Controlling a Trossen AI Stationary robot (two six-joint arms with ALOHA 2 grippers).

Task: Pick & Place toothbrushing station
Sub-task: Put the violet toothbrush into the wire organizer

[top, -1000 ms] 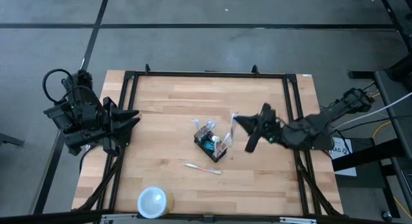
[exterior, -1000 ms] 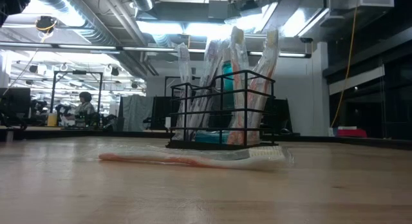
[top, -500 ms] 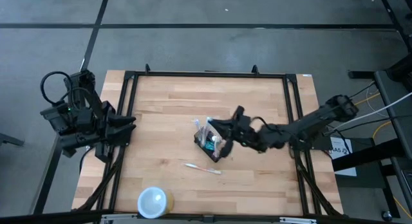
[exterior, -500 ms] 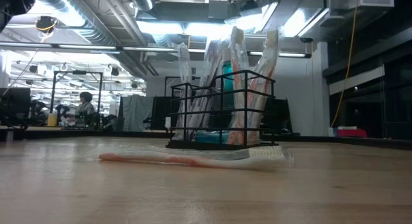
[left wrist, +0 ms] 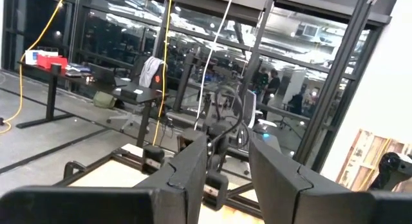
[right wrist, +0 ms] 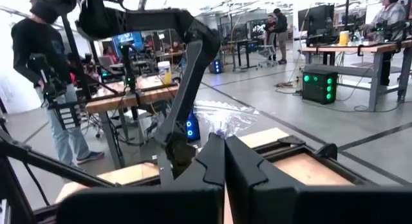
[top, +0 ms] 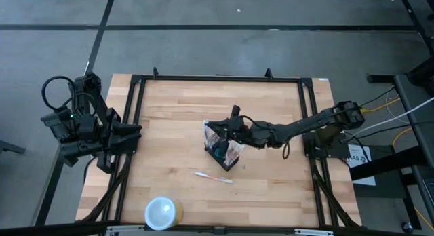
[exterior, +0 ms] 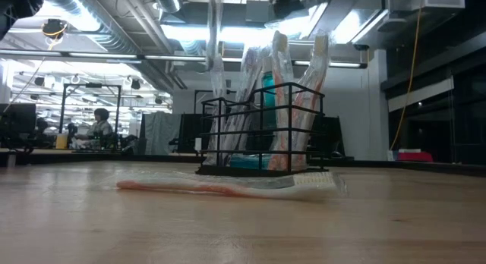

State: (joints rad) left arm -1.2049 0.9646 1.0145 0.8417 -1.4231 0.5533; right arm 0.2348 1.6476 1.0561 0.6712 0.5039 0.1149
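Observation:
The toothbrushing station, a black wire caddy [top: 224, 151], stands in the middle of the table and holds several wrapped brushes and a teal item; it also shows in the low view [exterior: 262, 135]. My right gripper [top: 217, 126] reaches in from the table's right, over the caddy's far left corner, and is shut on one clear-wrapped toothbrush [exterior: 215, 59]. That brush stands higher than the others. A loose wrapped toothbrush [top: 213, 176] lies flat on the table in front of the caddy. My left gripper [left wrist: 226, 166] is open and empty at the table's left edge. My right gripper pinches the clear wrapper at the toothbrush's top end [right wrist: 225, 120] between its two fingertips. The fingers come about level from the table's right. The brush hangs nearly upright below them, and its lower part [exterior: 216, 139] shows above the caddy's wires.
A round white cup [top: 161, 212] stands near the table's front edge, left of centre. A black frame [top: 135, 93] runs around the tabletop. People and desks show in the room beyond the table.
My right gripper has gone toward the table's left, from right of the caddy to over its far left corner, carrying one wrapped toothbrush by its top. That brush has come down toward the caddy. The caddy and the loose toothbrush have stayed put.

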